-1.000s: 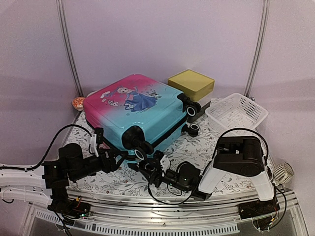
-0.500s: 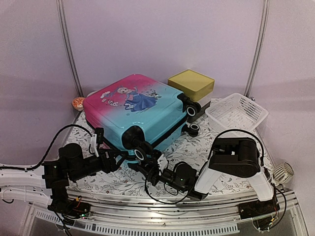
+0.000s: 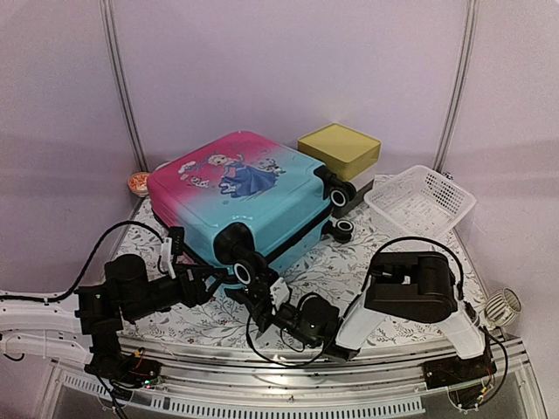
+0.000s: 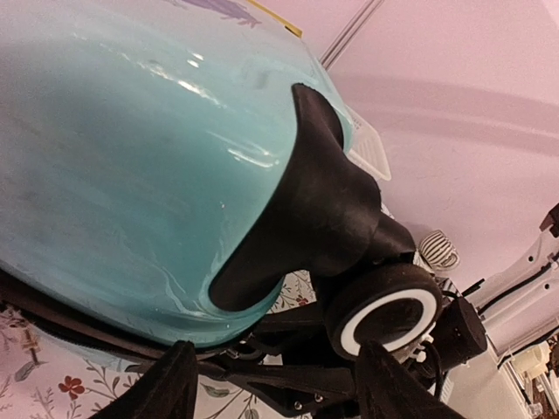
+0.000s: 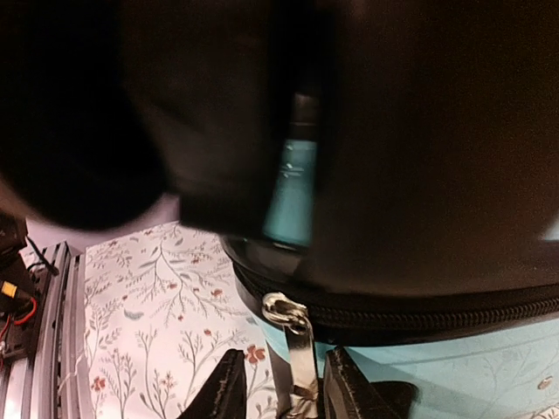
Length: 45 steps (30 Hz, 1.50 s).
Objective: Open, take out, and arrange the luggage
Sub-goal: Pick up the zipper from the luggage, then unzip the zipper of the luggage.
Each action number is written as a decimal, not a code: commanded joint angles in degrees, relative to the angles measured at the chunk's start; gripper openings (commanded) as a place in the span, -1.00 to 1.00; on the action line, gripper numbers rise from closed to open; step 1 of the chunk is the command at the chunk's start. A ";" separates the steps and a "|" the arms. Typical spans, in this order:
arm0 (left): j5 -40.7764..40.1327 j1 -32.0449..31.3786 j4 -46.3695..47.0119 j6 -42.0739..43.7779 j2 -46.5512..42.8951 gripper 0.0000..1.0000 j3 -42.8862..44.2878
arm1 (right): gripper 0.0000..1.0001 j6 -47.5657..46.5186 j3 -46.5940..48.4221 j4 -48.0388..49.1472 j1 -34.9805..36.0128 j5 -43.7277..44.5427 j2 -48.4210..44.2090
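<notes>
The luggage (image 3: 253, 205) lies flat and zipped up on the floral cloth, pink at the back and turquoise at the front, print side up. My left gripper (image 3: 214, 278) is open at its near left corner, its fingertips (image 4: 175, 384) spread below the turquoise shell (image 4: 131, 131) and a black-and-white wheel (image 4: 389, 310). My right gripper (image 3: 259, 295) reaches under that same corner. In the right wrist view its jaws (image 5: 279, 388) flank the silver zipper pull (image 5: 301, 349) hanging from the black zipper band (image 5: 437, 319). A gap shows on the left side of the pull.
A yellow-topped box (image 3: 339, 148) stands behind the luggage's right end. A white mesh basket (image 3: 421, 201) sits at the right. A small orange round thing (image 3: 138, 183) lies at the back left. The floral cloth (image 3: 349, 262) covers the table.
The right arm has slid left, in under the luggage's near corner, and its jaws have narrowed around the zipper pull. The left arm and the luggage have not moved.
</notes>
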 commanded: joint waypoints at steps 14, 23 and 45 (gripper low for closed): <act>-0.76 1.15 -0.99 0.42 -0.40 0.28 0.51 | -0.95 -5.08 3.39 2.60 0.75 11.11 2.99; -0.92 1.36 -1.86 0.37 -0.23 0.28 1.06 | -0.98 -8.84 -1.18 7.91 0.43 13.25 2.03; -2.72 3.15 -5.92 -2.52 0.13 0.26 2.16 | -0.97 -4.35 -10.92 1.56 -9.59 4.63 -8.62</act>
